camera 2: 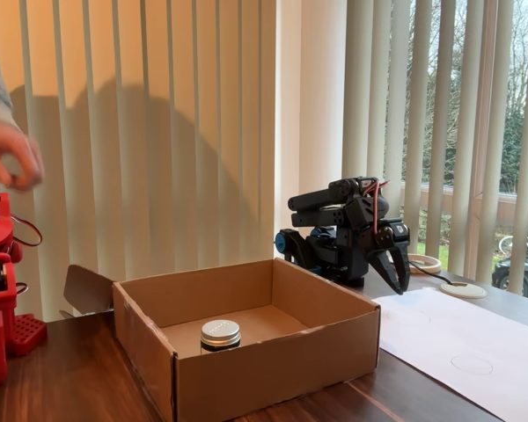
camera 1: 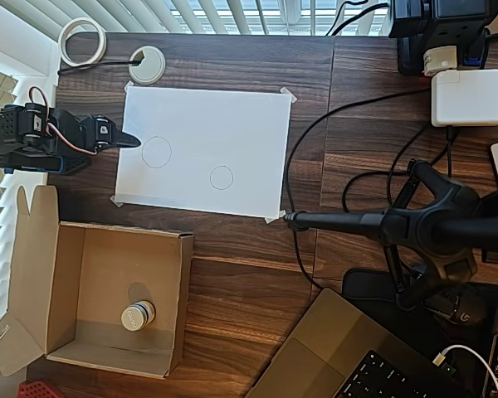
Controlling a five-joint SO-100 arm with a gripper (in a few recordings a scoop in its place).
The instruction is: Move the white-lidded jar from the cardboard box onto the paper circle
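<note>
while upright, lid up, in the cardboard box (camera 1: 66,282), the white-lidded jar (camera 1: 138,315); jaws pressed together, empty.

Arm, black, folded low at the left edge in the overhead view, gripper (camera 1: 126,138) reaching right; in the fixed view, gripper (camera 2: 398,274) angled downward, fingers together at the tips, nothing held.

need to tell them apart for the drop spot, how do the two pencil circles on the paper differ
The smaller circle sits lower and further right on the white paper in the overhead view; the larger circle sits higher and further left. The larger circle lies close to the end effector; the smaller one is farther away. Both are thin outlines with nothing inside.
</note>
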